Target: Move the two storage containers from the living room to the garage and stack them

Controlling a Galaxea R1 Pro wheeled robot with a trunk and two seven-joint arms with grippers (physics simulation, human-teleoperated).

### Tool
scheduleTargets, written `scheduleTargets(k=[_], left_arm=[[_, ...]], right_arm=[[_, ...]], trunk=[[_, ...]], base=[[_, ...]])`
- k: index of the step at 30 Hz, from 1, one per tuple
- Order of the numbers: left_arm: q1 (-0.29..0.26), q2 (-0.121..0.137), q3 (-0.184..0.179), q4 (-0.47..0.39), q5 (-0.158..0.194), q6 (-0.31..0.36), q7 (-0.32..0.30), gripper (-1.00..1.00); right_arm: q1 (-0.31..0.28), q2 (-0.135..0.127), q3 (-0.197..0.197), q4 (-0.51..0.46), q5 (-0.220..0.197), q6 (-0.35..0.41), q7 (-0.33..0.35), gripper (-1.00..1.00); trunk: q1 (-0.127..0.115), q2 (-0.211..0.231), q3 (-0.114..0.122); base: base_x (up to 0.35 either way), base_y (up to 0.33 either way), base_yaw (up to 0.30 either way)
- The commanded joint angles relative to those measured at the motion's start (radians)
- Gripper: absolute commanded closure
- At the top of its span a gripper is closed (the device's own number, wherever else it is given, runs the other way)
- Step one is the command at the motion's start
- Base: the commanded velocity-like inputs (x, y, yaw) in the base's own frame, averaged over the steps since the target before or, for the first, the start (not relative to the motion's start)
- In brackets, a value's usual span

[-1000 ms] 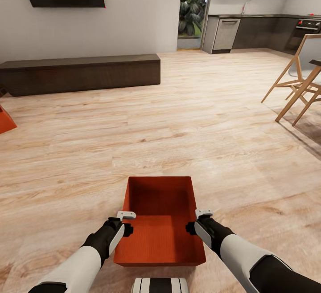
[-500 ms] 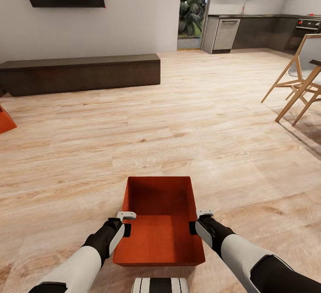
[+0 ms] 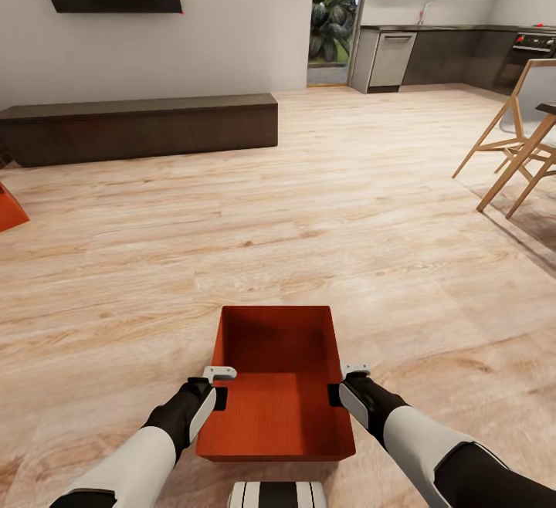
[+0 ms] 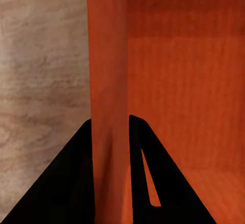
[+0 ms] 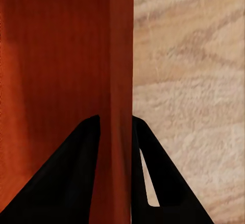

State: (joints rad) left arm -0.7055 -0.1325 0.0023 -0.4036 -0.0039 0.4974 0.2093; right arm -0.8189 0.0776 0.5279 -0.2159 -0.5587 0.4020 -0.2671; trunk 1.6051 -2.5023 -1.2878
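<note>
Slippage threatens: each tool, left point(image 3: 219, 386) and right point(image 3: 344, 383), merely pinches one thin bin point(image 3: 276, 384) wall (tapered), so carrying could tilt it loose.

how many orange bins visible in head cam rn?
2. One bin sits on the wood floor right ahead, left gripper and right gripper clamped on its side walls. The other bin is cut off at the left edge.

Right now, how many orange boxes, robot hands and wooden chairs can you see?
Orange boxes: 2, one held, one cut off at the picture's edge
Robot hands: 2, the left gripper and the right gripper
Wooden chairs: 1, the chair
Total: 5
</note>
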Motion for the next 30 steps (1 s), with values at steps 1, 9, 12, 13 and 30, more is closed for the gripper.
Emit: scheduleTargets(k=[1,9,12,13,30], left_arm=[[0.0,0.001,0.0,-0.003,-0.038,0.011,0.007,1.0],[0.0,0.001,-0.001,-0.001,-0.039,0.015,0.006,1.0],[0.0,0.001,-0.001,-0.001,-0.039,0.015,0.006,1.0],[0.0,0.001,-0.001,-0.001,-0.039,0.015,0.006,1.0],[0.0,0.001,-0.001,-0.001,-0.039,0.015,0.007,1.0]], right_arm=[[0.0,-0.005,0.015,0.0,0.016,0.009,-0.012,1.0],[0.0,-0.01,0.015,0.0,0.016,0.008,-0.012,1.0],[0.0,-0.01,0.015,0.0,0.016,0.007,-0.012,1.0],[0.0,-0.01,0.015,0.0,0.016,0.007,-0.012,1.0],[0.0,-0.01,0.016,-0.003,0.016,-0.012,-0.011,1.0]], trunk=[[0.0,0.0,-0.001],[-0.002,0.001,0.019],[-0.004,0.002,0.03],[-0.004,0.002,0.034],[-0.063,0.107,0.089]], base=[[0.0,0.0,0.0],[0.0,0.0,0.0],[0.0,0.0,0.0],[0.0,0.0,0.0],[0.0,0.0,0.0]])
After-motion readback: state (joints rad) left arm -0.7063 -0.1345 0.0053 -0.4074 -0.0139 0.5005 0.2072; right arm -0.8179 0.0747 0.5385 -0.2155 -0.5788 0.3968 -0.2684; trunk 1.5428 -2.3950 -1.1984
